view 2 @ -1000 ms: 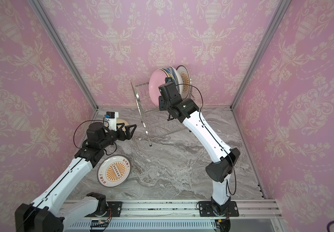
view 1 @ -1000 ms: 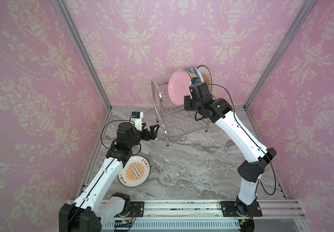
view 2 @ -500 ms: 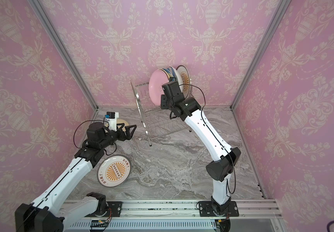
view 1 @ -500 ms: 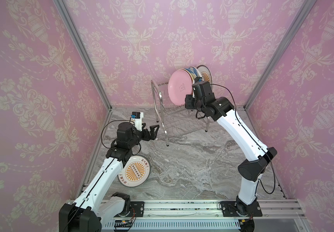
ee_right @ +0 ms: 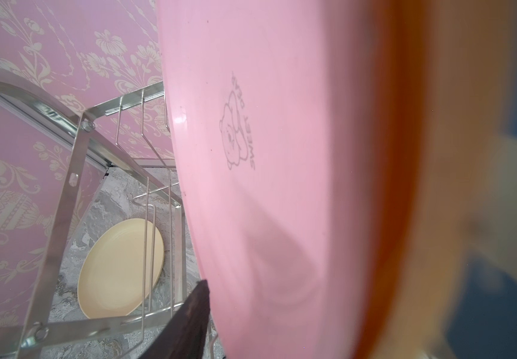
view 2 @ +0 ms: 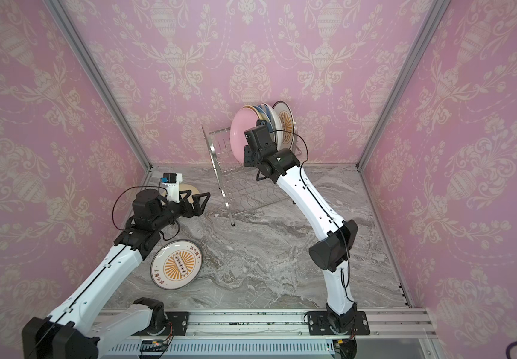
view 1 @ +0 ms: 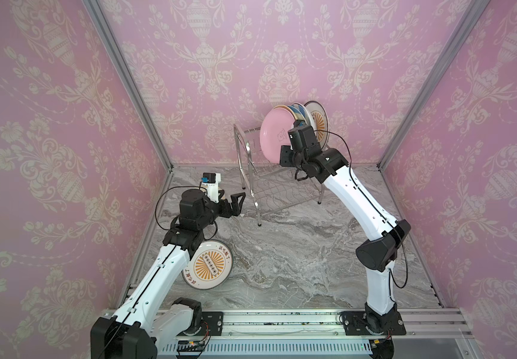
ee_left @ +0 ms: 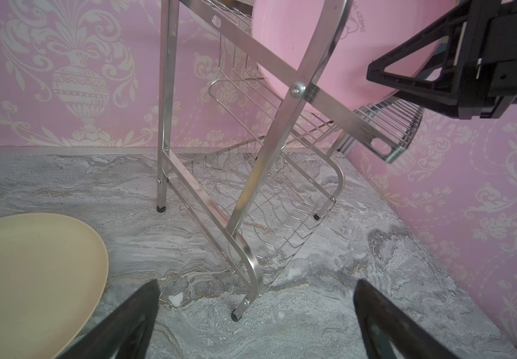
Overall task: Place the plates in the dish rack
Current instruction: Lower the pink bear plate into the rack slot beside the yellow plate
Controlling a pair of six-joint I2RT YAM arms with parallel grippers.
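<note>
Pink plate (view 1: 273,134) upright in dish rack (view 1: 279,195), right gripper (view 1: 284,154) at its rim

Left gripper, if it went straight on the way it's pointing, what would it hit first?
Probably the shiny silver wire dish rack: the open left gripper aims at the near looped side frame by its front leg, with only bare grey marble tabletop in between. Depth is uncertain.
</note>
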